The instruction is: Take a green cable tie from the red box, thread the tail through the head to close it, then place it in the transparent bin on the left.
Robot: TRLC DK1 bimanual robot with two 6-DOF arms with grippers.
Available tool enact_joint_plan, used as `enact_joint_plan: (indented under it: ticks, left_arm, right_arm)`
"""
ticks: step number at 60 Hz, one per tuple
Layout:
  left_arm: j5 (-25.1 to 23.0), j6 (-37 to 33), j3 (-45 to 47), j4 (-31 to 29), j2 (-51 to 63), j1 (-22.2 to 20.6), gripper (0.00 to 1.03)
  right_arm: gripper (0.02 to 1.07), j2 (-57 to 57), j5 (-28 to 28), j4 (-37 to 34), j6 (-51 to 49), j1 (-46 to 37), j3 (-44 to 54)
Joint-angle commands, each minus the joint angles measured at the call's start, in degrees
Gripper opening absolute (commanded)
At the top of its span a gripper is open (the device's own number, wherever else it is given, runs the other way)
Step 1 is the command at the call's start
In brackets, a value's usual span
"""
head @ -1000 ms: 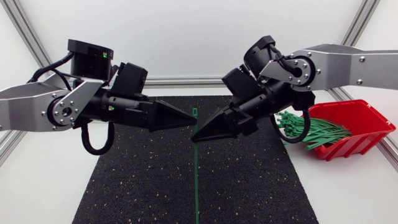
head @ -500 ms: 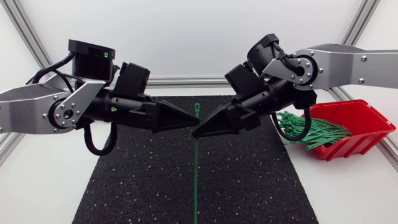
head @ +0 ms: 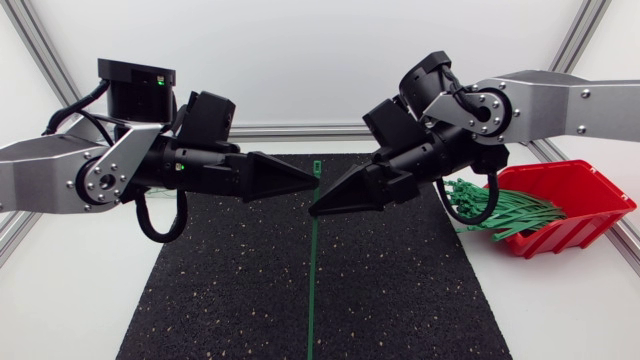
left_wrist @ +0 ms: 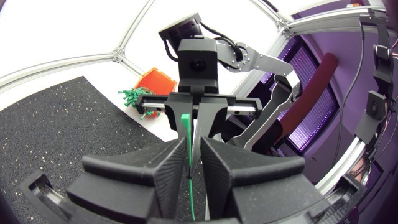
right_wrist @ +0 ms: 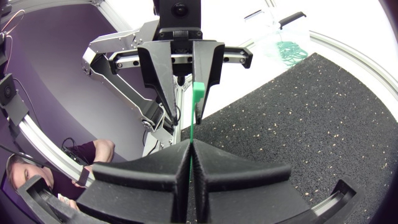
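Left claw (head: 316,184), right claw (head: 313,210), cable tie (head: 314,280) slightly higher.

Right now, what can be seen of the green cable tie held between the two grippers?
The green cable tie is a thin, straight strap, plastic by its look, with a small square head at one end. It is unthreaded and not yet a loop. The right gripper is shut on the strap just below the head. The head itself stands just beyond the open fingers of the left gripper. The long tail runs down over the black mat; whether it touches the mat cannot be told.
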State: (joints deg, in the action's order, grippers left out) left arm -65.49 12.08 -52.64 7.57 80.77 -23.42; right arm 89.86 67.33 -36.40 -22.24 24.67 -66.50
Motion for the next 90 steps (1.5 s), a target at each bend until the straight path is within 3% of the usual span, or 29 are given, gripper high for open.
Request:
enact_joint_plan:
  ticks: [1, 22, 90]
  left_arm:
    - [0.19, 1.81, 1.31, 0.69, -0.09, 0.39, 0.20]
    - [0.89, 5.68, 1.05, 4.29, -0.09, 0.66, 0.20]
    - [1.60, 7.00, 1.49, 5.96, 1.41, 0.48, 0.14]
  right_arm:
    - [0.08, -1.10, 0.35, 1.16, 1.85, -0.50, 1.20]
    - [0.08, -0.48, 0.43, 3.71, 3.87, -0.41, 1.28]
    - [0.08, 0.14, 0.08, 6.08, 6.24, 0.30, 1.55]
